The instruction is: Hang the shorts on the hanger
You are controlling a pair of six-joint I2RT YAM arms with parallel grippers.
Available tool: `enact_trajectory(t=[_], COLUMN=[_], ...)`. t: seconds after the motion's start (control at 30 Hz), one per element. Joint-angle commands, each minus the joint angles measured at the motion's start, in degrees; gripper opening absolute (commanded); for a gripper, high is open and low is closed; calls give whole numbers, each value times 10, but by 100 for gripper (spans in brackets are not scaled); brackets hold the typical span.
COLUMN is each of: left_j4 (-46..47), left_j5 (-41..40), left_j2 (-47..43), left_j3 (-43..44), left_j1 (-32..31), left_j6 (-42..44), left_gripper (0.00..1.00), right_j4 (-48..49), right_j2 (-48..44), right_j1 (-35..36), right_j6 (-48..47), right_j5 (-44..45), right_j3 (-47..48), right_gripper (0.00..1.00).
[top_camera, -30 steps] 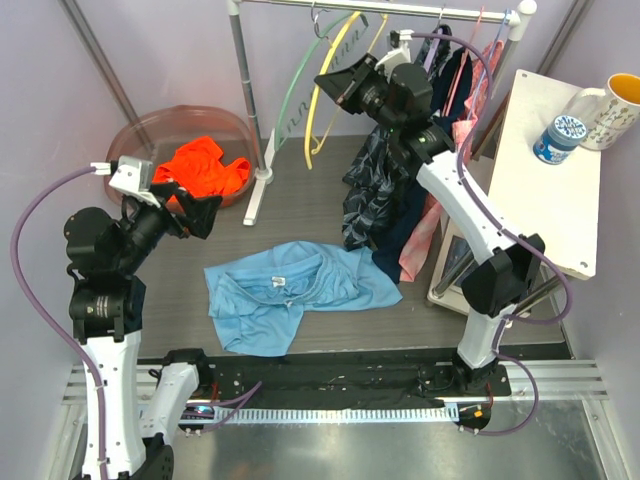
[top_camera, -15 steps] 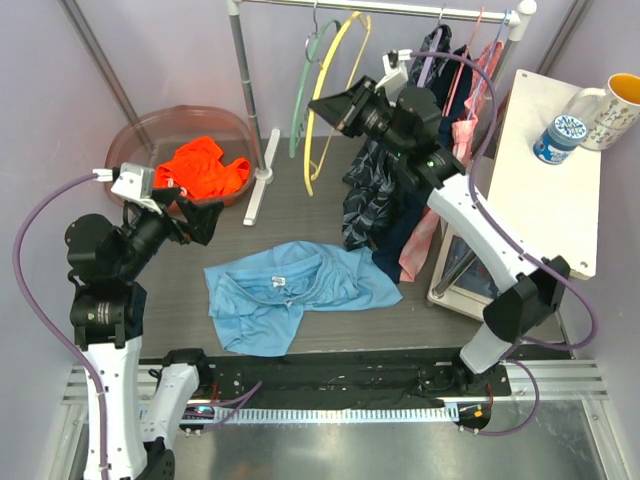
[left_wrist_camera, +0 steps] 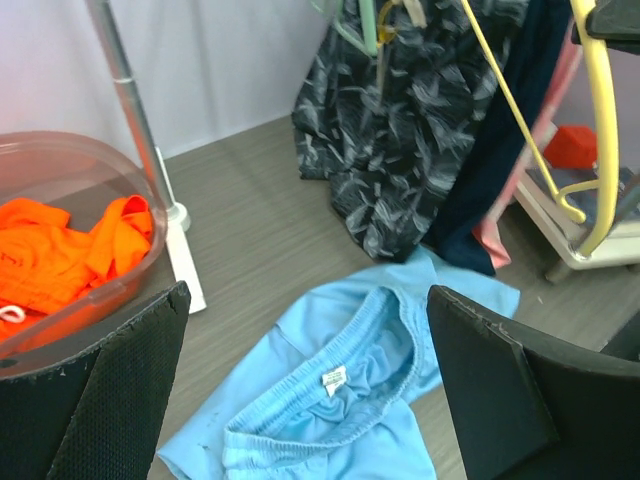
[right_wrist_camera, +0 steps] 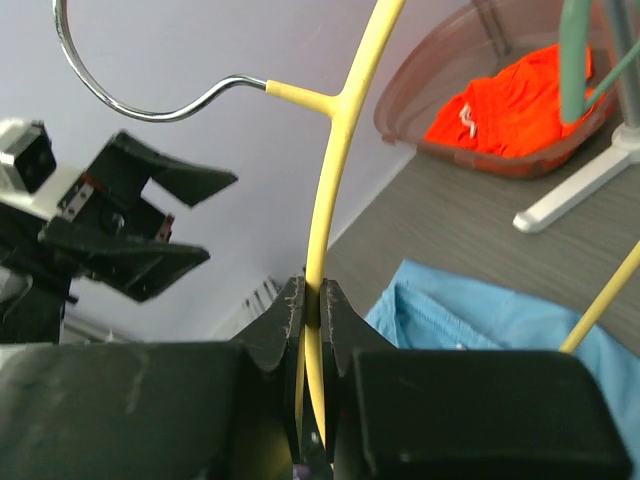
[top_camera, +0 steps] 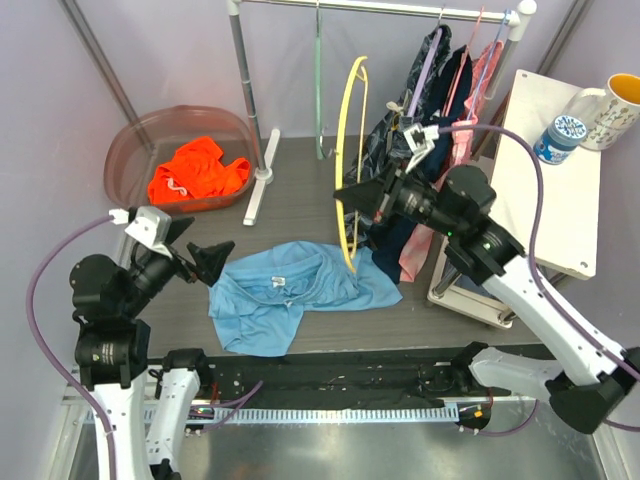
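Observation:
The light blue shorts (top_camera: 295,290) lie spread flat on the grey floor, waistband open (left_wrist_camera: 340,400). My right gripper (top_camera: 343,193) is shut on the yellow hanger (top_camera: 347,150), pinching its arch (right_wrist_camera: 335,160) between the fingertips (right_wrist_camera: 313,290). The hanger stands upright and edge-on, off the rail, its lower end over the right side of the shorts (right_wrist_camera: 470,310). Its metal hook points left in the right wrist view. My left gripper (top_camera: 198,243) is wide open just left of the shorts and holds nothing (left_wrist_camera: 308,295). The hanger (left_wrist_camera: 605,130) shows at the far right of the left wrist view.
A pink tub (top_camera: 130,150) with an orange garment (top_camera: 195,165) sits at the back left. The rack pole (top_camera: 245,100) carries a green hanger (top_camera: 318,80) and dark patterned clothes (top_camera: 400,150). A white side table (top_camera: 545,190) on the right holds a mug (top_camera: 615,105) and a bottle (top_camera: 560,135).
My right arm has pulled the yellow hanger off the rail and brought it forward and down, over the shorts. My left gripper has swung down and toward the shorts, still open.

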Motion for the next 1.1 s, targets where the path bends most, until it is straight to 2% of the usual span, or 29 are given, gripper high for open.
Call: enact_trajectory(t=[0.0,0.2,0.23,0.37,0.53,0.63,0.7,0.8,0.83,1.03,1.07], left_j4=[-11,-56,-101,-182,-178,-156,-155,-133,-132,-142,-151], left_j5=[75,101,120,138,157,163,155,141,151,213,225], left_j2=[-57,-114,-113,-86,-109,-124,-123,-108,-96,-41,-25], left_j3=[-41,-60,-49,-28,-51,-73,-79,-85,-85,-71,-69], left_j1=[4,3,4,4,3,4,4,4,3,3,4], left_j6=[41,112,146,195,224,252,311,349,389,501,546], left_gripper=[100,100,100,100,100,100,100,100,100,100,100], right_j4=[-18,-107,-136,-218,-254,-239,-223,-178,-156,-115,-111], right_j2=[-80,-165,-174,-225,-276,-262,-245,-203,-188,-101,-93], right_j1=[28,36,36,37,37,37,40,54,71,130,138], right_j6=[-87,-186,-198,-250,-307,-305,-286,-255,-251,-240,-240], right_j5=[-67,-148,-160,-176,-206,-243,-267,-290,-289,-302,-309], right_j3=[-67,-124,-131,-158,-205,-217,-226,-232,-231,-221,-220], right_gripper=[1,1,1,1,1,1,1,1,1,1,1])
